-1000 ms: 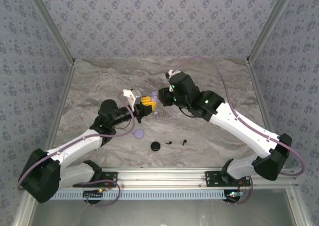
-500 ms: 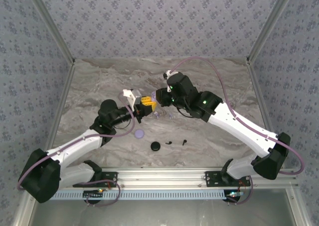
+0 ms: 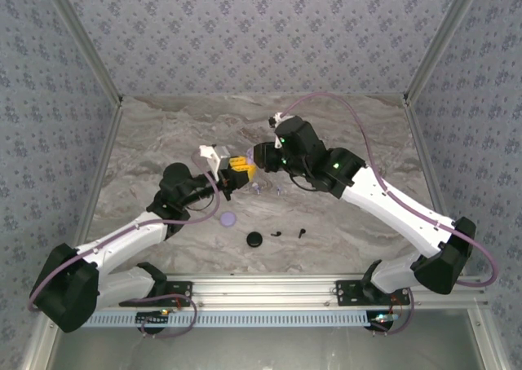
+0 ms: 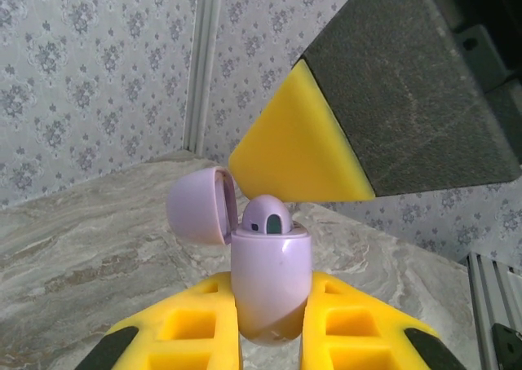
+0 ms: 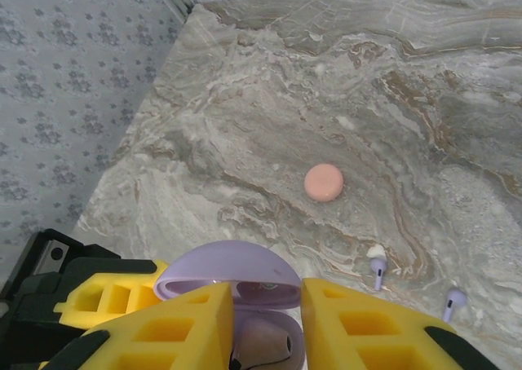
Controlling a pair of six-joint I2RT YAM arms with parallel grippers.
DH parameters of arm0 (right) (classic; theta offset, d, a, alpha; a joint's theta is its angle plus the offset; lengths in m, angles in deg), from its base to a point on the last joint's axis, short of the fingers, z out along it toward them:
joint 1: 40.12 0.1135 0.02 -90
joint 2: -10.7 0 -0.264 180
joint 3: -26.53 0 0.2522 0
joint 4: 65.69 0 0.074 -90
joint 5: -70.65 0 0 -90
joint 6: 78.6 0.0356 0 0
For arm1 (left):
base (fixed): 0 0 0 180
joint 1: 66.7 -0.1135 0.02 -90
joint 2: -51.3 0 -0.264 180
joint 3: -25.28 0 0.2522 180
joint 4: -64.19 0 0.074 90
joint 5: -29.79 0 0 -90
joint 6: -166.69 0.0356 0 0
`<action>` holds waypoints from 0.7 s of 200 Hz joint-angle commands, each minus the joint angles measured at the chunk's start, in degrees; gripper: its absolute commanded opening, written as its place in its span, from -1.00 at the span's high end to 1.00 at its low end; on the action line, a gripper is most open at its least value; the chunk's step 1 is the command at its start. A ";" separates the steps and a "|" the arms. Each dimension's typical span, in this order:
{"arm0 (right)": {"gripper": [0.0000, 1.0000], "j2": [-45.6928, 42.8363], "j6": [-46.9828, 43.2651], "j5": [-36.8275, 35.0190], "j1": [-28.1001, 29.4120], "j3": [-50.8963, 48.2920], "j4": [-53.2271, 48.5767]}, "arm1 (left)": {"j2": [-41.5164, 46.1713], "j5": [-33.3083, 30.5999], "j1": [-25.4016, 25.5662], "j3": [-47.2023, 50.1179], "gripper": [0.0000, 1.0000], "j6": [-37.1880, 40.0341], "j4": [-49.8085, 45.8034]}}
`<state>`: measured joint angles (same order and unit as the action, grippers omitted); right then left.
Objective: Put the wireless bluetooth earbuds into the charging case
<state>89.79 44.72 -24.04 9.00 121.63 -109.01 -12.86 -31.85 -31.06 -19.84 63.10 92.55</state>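
The left gripper [image 3: 234,173] is pressed together on the lilac charging case [image 4: 271,280], holding it upright above the middle of the bench [image 5: 391,101], its yellow fingers [image 4: 196,325] pinching the body from both sides. The case's lid [image 4: 200,215] is swung open to the left, and one lilac earbud [image 4: 267,221] sits in the mouth of the case, its rounded top poking above the rim. The right gripper [image 3: 254,158] hovers just over the case from the right, its fingers [image 5: 163,321] slightly spread and pinching nothing that I can make out. On the bench below lie two more pale earbuds [image 5: 378,266], close together, with a pink round case [image 5: 324,182] just beyond them. Nearer the arm bases rest a lilac round case [image 3: 227,218], a black round case [image 3: 255,239] and two black earbuds [image 3: 277,232] to its right.
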 commanded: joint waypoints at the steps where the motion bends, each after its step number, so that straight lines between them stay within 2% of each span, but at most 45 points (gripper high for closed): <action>1: 0.31 -2.23 1.67 6.15 -0.18 -0.51 4.35 | 1.41 0.47 0.24 -1.61 1.00 -0.74 4.10; 28: 0.15 -4.13 0.94 7.01 -1.91 -0.04 4.19 | 1.75 0.55 0.26 -1.61 1.00 -1.01 4.45; 46: -0.05 -6.33 -1.68 9.46 -3.92 -0.88 5.79 | 2.06 0.76 0.27 -1.68 1.00 -1.13 4.38; 66: -0.38 -8.55 -3.31 16.20 -7.92 -3.12 8.81 | 2.70 0.97 0.31 -1.78 1.00 -1.09 3.89; 93: -0.99 -9.22 -5.38 26.20 -12.26 -5.70 11.06 | 3.89 1.36 0.31 -2.00 1.00 -0.92 2.72; 140: -1.00 -5.91 -3.85 37.14 -13.35 -7.61 14.98 | 4.75 1.83 0.28 -2.05 1.00 -0.57 1.64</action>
<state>81.83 40.46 3.96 -4.47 115.03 -98.10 -9.27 -31.11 -31.04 -19.84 62.47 93.80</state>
